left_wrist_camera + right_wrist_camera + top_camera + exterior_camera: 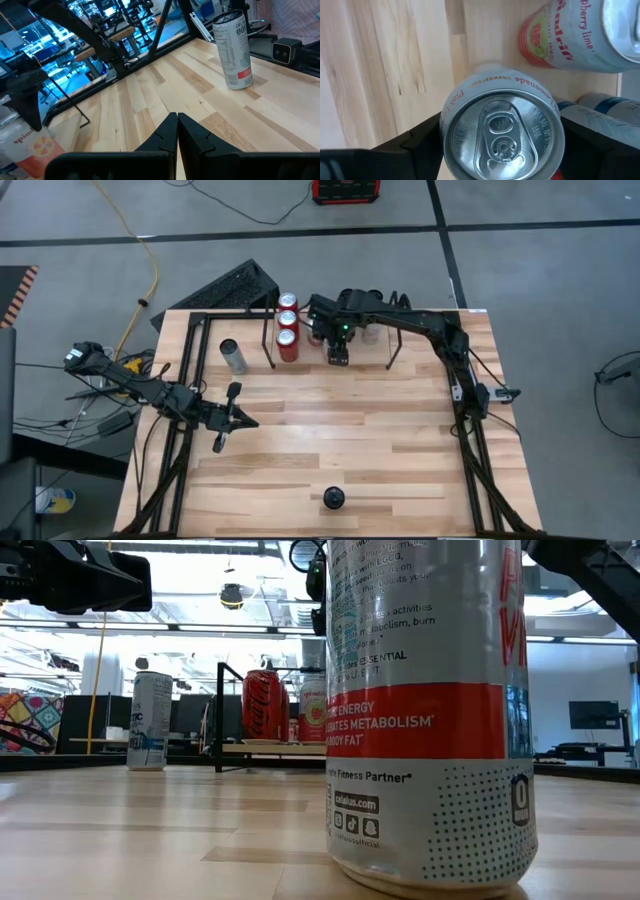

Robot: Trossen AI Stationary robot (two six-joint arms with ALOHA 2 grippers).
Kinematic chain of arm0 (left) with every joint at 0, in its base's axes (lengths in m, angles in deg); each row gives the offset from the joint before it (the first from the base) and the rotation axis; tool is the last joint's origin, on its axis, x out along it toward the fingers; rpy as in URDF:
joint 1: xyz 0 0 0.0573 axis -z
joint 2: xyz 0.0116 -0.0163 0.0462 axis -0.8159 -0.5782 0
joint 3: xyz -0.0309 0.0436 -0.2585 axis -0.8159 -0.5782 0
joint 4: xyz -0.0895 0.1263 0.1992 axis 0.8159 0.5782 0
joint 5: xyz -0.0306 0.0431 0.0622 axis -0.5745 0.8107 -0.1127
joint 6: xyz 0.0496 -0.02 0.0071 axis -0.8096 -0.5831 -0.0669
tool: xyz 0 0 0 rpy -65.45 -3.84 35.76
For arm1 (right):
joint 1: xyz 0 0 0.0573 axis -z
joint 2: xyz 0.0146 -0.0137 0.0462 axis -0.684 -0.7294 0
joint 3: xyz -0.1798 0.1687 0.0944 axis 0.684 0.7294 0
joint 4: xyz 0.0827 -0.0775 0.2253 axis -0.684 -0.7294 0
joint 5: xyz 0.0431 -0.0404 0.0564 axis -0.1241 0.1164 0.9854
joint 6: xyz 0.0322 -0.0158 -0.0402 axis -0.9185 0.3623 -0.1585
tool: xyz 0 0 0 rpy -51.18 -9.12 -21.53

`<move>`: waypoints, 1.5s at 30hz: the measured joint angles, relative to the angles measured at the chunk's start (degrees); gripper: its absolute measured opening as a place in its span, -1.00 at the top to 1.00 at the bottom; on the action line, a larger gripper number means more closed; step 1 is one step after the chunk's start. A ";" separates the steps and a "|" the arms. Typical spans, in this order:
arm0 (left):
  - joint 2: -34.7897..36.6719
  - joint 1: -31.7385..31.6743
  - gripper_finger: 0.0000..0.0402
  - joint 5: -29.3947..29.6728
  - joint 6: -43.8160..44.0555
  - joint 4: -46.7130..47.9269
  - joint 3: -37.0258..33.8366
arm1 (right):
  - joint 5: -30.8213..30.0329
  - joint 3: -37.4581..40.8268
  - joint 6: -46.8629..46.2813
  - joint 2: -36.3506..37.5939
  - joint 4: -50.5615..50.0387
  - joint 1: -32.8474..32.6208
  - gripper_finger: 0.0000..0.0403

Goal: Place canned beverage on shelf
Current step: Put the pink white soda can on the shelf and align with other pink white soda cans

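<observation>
Setting: grey concrete floor around a pale wood-plank table [330, 430] with black tubular frames along its sides.

Item 1, shelf [330, 340]: low black wire rack at the table's far edge. Three red-and-white cans [288, 327] stand in a row at its left end, apparently filled from that side so the next slot stays free beside them.

Item 2, pink lemonade can [502, 136]: upright, seen lid-on from the right wrist view, with a dark finger of the right gripper [338, 350] on either side of its wall. The jaws stand wide around the can; whether the pads press it or have just let go cannot be told. The can sits at the shelf, just beside the row, with a Spindrift can [570, 35] near it.

Item 3, right arm: stretched across the far right of the table, wrist bent down over the shelf, camera looking straight down, a pose suited to lowering a can upright.

Item 4, left gripper [228, 420]: fingers pressed together, holding nothing, parked high over the table's left middle, well apart from the shelf.

Item 5, spare cans: a silver can [233, 356] upright left of the shelf; another silver can [333, 499] near the front edge.
</observation>
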 joint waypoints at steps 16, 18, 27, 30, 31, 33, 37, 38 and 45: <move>0.02 0.00 1.00 0.02 0.02 0.02 -0.01 | -0.51 0.02 -0.46 0.15 0.28 -0.02 -0.90; 0.00 0.00 1.00 0.01 0.02 0.02 -0.01 | -0.49 0.02 -0.46 0.15 0.24 -0.04 -0.90; 0.02 0.00 1.00 0.03 0.02 0.03 -0.01 | -2.15 0.02 -3.28 0.47 -0.15 -0.19 -0.88; 0.00 0.00 1.00 0.03 0.02 0.04 -0.01 | -2.37 -0.28 -3.31 0.69 -0.31 -0.70 -0.88; 0.00 0.00 1.00 0.03 0.02 0.04 -0.01 | -2.37 -0.95 -3.35 0.67 -1.00 -0.86 -0.88; 0.01 0.00 1.00 0.03 0.02 0.04 -0.01 | -2.39 -2.68 -3.35 0.63 -2.40 -1.07 -0.88; 0.01 0.00 1.00 0.03 0.02 0.06 -0.01 | -3.76 -6.09 -4.36 0.70 -4.07 -1.79 -0.88; 0.01 0.00 1.00 0.03 0.02 0.07 -0.01 | -4.32 -7.41 -5.26 0.58 -5.33 -1.94 -0.88; 0.02 0.00 1.00 0.00 1.52 0.59 -0.01 | -3.34 -8.08 -18.24 3.93 -15.48 -4.58 -0.88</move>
